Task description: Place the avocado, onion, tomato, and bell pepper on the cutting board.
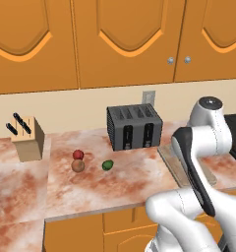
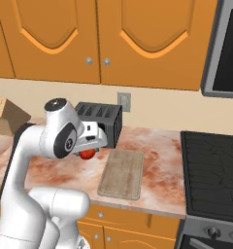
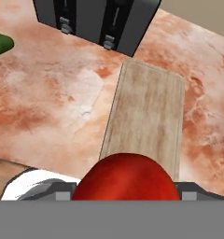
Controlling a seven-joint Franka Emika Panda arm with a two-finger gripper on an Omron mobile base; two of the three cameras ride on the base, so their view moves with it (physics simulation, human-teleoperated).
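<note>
My gripper [image 2: 89, 152] is shut on a smooth, round red tomato [image 3: 125, 179], which bulges between the jaws in the hand view. It hangs above the counter, just off the near left end of the bare light-brown cutting board [image 2: 122, 173] [image 3: 149, 112]. Further left on the counter sit the dark green avocado [image 1: 107, 165] [image 3: 1, 44], the tan onion [image 1: 77, 166] and, touching it from behind, the small dark red bell pepper [image 1: 78, 154]. The tomato sits between the fingertips.
A dark toaster [image 1: 134, 127] [image 3: 95, 21] stands at the wall just behind the board's left end. A wooden knife block [image 1: 27, 138] is at the far left, and a black stove [image 2: 213, 175] lies right of the board.
</note>
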